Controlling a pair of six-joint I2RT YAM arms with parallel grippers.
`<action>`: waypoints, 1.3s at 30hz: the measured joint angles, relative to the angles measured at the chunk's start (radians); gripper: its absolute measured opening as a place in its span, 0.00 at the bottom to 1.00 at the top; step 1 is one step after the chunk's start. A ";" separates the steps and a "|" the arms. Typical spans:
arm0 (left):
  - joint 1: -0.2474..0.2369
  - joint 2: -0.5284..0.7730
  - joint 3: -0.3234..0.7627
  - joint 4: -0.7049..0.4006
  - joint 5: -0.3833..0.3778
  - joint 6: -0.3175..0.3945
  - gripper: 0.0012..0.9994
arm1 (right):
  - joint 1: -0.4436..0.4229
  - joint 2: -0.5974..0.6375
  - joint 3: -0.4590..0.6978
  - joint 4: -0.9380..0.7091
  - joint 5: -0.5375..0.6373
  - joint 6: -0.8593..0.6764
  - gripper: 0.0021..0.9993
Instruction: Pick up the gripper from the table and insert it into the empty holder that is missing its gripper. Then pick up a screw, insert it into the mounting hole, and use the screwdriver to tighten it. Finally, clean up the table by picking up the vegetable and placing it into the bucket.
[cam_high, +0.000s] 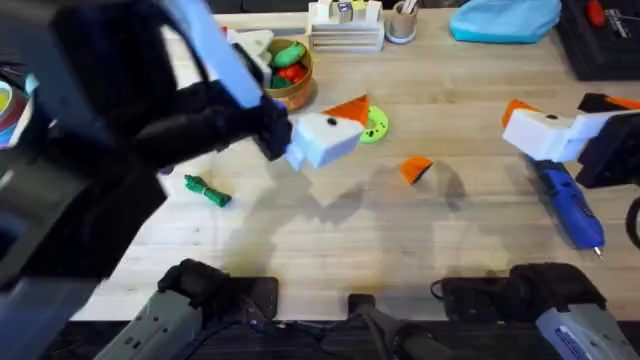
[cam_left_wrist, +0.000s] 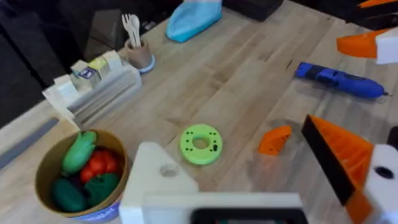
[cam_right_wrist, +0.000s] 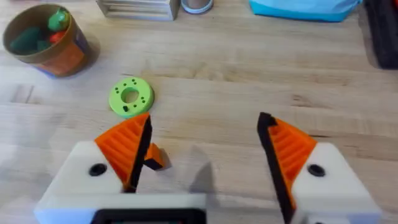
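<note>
The small orange gripper lies loose mid-table, also seen as the orange gripper in the left wrist view. My left gripper hovers open just left of it; one finger is the bare white holder with a round hole on top, the other carries an orange wedge. My right gripper is open and empty at the right, above the blue screwdriver. The dark green vegetable lies at the left. The bucket stands at the back. The screw stands in the lime-green ring disc.
A lime-green ring disc lies beside the left gripper. A wooden block rack, a small cup and a blue cloth line the back edge. The left arm looms large and dark over the table's left side.
</note>
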 joint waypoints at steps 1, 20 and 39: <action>0.000 -0.035 -0.013 0.002 -0.005 0.010 0.99 | 0.000 0.000 0.000 0.000 0.000 0.000 0.99; -0.059 -0.641 -0.697 0.476 -0.026 -0.035 0.99 | 0.000 0.000 0.000 0.000 0.000 0.000 0.99; -0.085 -0.783 -0.760 0.299 -0.020 -0.124 0.99 | 0.000 0.000 0.000 0.000 0.000 0.000 0.99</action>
